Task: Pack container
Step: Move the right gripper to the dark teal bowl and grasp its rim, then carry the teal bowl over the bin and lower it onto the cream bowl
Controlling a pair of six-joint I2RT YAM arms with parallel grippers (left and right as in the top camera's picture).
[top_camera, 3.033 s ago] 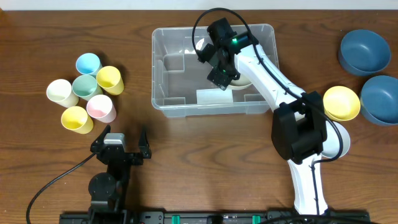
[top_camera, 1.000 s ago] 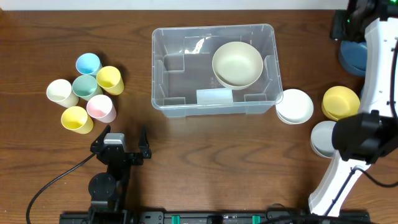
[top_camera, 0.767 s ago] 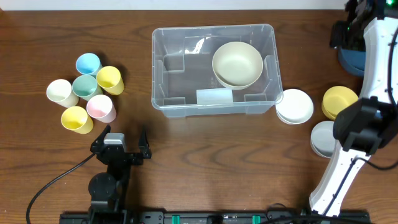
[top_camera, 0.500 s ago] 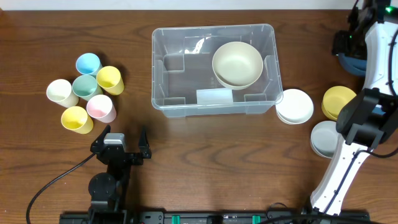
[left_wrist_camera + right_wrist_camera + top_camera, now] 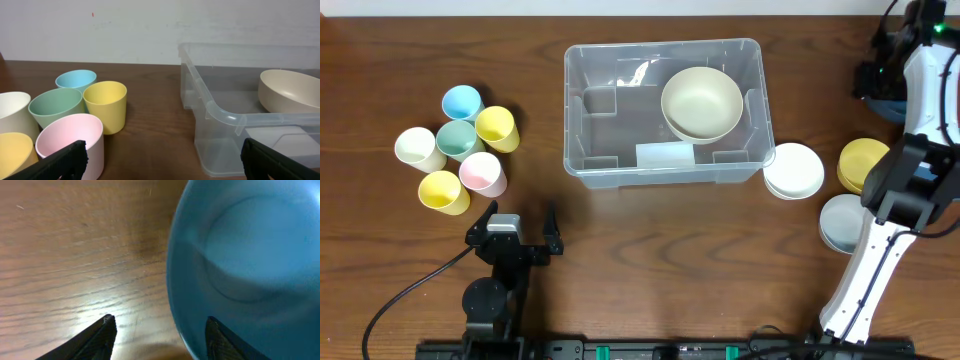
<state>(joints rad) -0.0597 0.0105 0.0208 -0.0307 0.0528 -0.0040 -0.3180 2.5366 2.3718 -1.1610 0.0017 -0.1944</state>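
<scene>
The clear container (image 5: 665, 160) stands mid-table with a cream bowl (image 5: 701, 103) lying in its right half. My right gripper (image 5: 876, 78) is at the far right back, over a dark blue bowl (image 5: 886, 106) that the arm mostly hides. In the right wrist view the gripper (image 5: 160, 330) is open and straddles the blue bowl's (image 5: 250, 255) left rim, one finger over the wood, the other over the bowl's inside. My left gripper (image 5: 515, 232) rests open near the front edge, holding nothing. Its wrist view shows the left gripper (image 5: 162, 160), the container (image 5: 220, 112) and the cream bowl (image 5: 290, 90).
Several pastel cups (image 5: 460, 140) cluster at the left, also seen as cups (image 5: 75, 115) in the left wrist view. A white bowl (image 5: 793, 170), a yellow bowl (image 5: 865, 163) and a pale grey bowl (image 5: 840, 222) sit right of the container, beside the right arm.
The right arm left the cream bowl in the container and swung to the far right. Over the last second it has shifted slightly over the blue bowl. The left arm has not moved.
</scene>
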